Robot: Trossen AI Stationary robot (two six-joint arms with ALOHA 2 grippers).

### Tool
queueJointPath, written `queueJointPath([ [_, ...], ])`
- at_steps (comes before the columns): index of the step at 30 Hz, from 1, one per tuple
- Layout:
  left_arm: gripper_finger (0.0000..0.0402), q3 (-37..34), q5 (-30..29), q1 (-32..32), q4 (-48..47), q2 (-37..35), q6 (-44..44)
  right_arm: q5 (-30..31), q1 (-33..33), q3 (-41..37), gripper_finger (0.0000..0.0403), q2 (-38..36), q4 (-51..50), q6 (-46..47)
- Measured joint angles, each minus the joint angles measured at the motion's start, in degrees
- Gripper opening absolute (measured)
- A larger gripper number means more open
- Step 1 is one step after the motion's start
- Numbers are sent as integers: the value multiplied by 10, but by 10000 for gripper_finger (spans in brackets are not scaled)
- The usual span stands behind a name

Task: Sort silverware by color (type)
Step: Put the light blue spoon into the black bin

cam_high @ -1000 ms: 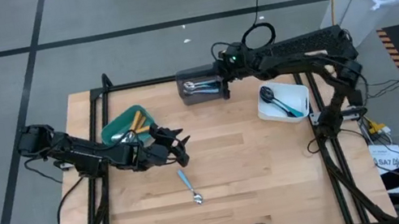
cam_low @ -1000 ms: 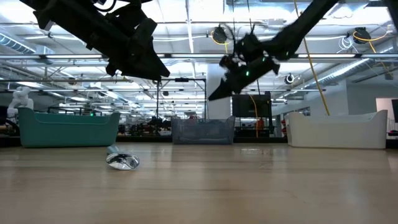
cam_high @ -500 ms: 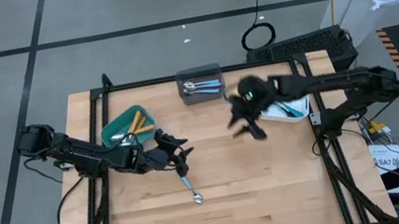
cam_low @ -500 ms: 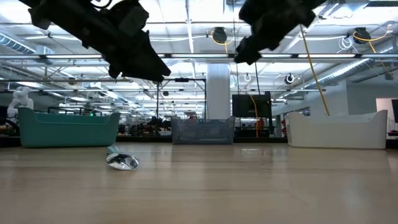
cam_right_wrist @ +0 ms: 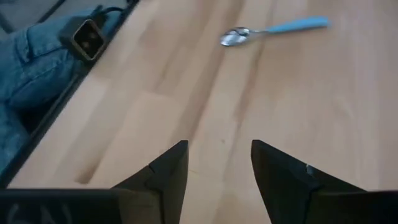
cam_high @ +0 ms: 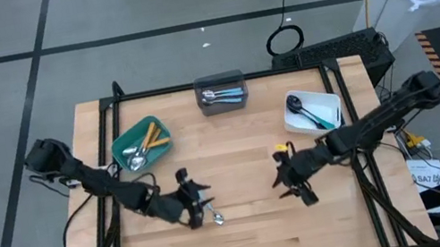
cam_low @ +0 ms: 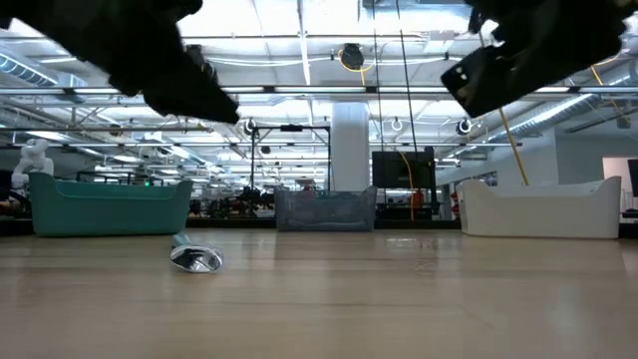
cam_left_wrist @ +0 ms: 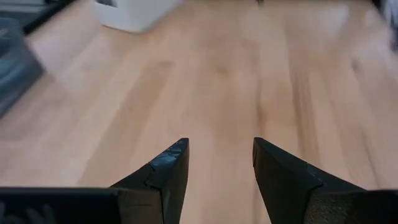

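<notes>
One spoon point(cam_high: 215, 216) with a silver head and a light blue handle lies flat on the wooden table, also in the right wrist view point(cam_right_wrist: 273, 28) and the low view point(cam_low: 196, 259). My left gripper point(cam_high: 199, 207) hangs open above the spoon's handle, covering part of it from above, with nothing between its fingers point(cam_left_wrist: 217, 146). My right gripper point(cam_high: 291, 186) is open and empty point(cam_right_wrist: 217, 149), above the table to the right of the spoon and pointing toward it. More silverware lies in the three bins.
A teal bin point(cam_high: 125, 138) with orange-handled pieces stands at the left, a grey bin point(cam_high: 220, 81) at the far edge, a white bin point(cam_high: 325, 100) with a black spoon at the right. A small camera point(cam_right_wrist: 87, 36) sits at the near edge, blue denim point(cam_right_wrist: 31, 59) beyond it.
My right gripper has swung from over the grey bin at the far edge toward the near edge, ending right of the spoon. My left gripper has moved toward the near edge, over the spoon's handle. The spoon has stayed where it was.
</notes>
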Motion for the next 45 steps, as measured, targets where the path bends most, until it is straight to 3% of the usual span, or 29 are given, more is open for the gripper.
queueJointPath([
  [5, 177, 27, 5, -33, -15, 56, 82, 8, 46, -2, 169, 0, 16, 6],
  [10, 177, 100, 18, -39, -107, 118, 184, 7, 62, -2, 169, 0, 10, 3],
  [18, 177, 305, 76, -32, -459, 213, 184, 7, 65, -2, 169, 0, 5, 0],
  [21, 177, 365, 115, -24, -545, 231, 194, 7, 65, -2, 169, 0, 1, 1],
  [31, 177, 403, 256, 33, -552, 287, 313, 7, 65, -2, 169, 0, -4, -8],
  [45, 163, 406, 297, 54, -553, 330, 399, 7, 65, -1, 169, 0, -11, -9],
])
